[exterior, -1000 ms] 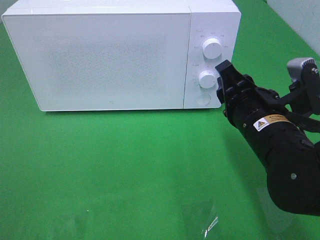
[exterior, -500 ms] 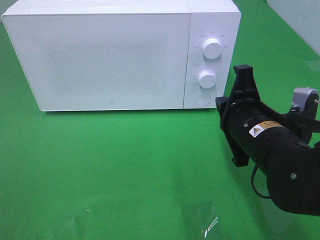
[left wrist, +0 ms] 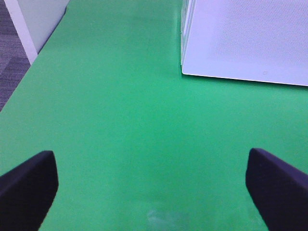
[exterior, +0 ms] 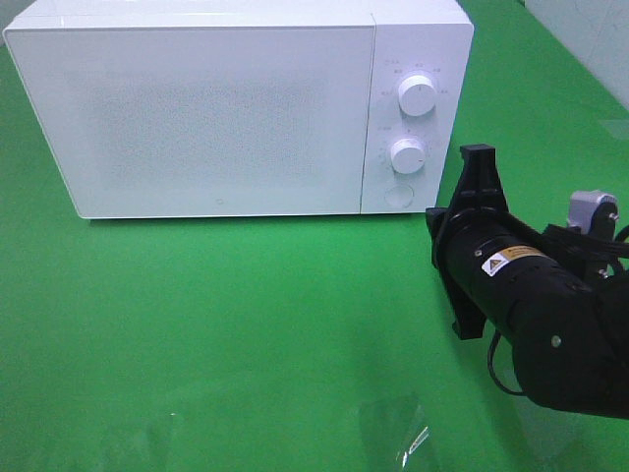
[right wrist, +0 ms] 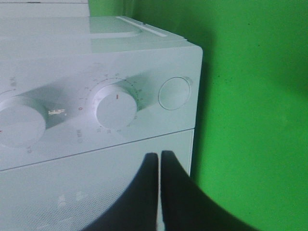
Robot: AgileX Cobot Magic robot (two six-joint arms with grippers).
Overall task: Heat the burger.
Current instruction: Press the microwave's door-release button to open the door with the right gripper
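Observation:
The burger is not visible in any view. The white microwave [exterior: 216, 118] stands at the back with its door closed. My right gripper [exterior: 437, 221] hangs just off the microwave's front right corner, a short way from the lower knob [exterior: 407, 155]. It is shut, with nothing between its fingers. In the right wrist view the closed fingertips [right wrist: 159, 159] point at the control panel, below the lower knob [right wrist: 115, 107] and the round button [right wrist: 174, 93]. My left gripper [left wrist: 153, 187] is open over bare green cloth, well clear of the microwave [left wrist: 240, 38].
The upper knob [exterior: 418, 96] and round button [exterior: 398, 196] sit on the right-hand panel. Green cloth [exterior: 246, 324] covers the table. A clear plastic scrap [exterior: 408, 438] lies near the front edge. Grey floor [left wrist: 9, 62] shows past the table's left edge.
My right gripper has drawn back from the lower knob, down and to the right, rolled about its axis and closed. The left gripper is unchanged.

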